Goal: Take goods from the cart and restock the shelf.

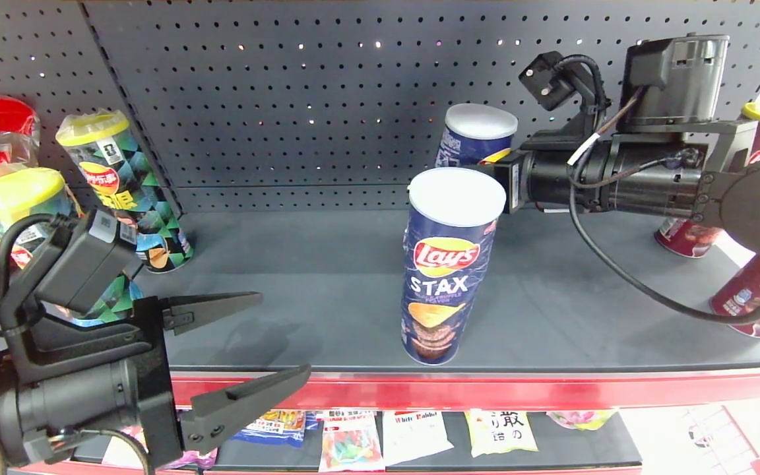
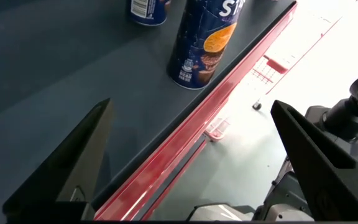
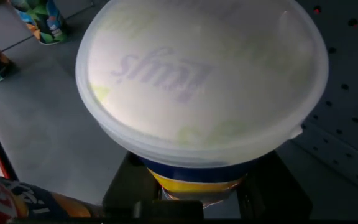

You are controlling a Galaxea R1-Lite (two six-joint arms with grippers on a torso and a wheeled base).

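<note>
Head view: left gripper [image 1: 284, 336] at the shelf's [image 1: 327, 290] front-left corner, fingers wide apart. The right arm lies level along the back edge, right gripper [image 1: 508, 181] seemingly clamped on the tilted rear can [image 1: 479, 135]. The front can [image 1: 449, 264] stands near the front edge, making two.

Left wrist view: both well beyond the fingers.

Right wrist view: rear can's lid, close.

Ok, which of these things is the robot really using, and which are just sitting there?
Job things:
front blue can, standing near the shelf's front edge
rear blue can, gripped in the right jaws
left jaws, open, empty

Just sitting there:
yellow-lidded cans on the left
red cans on the right
snack packets on the lower shelf
</note>
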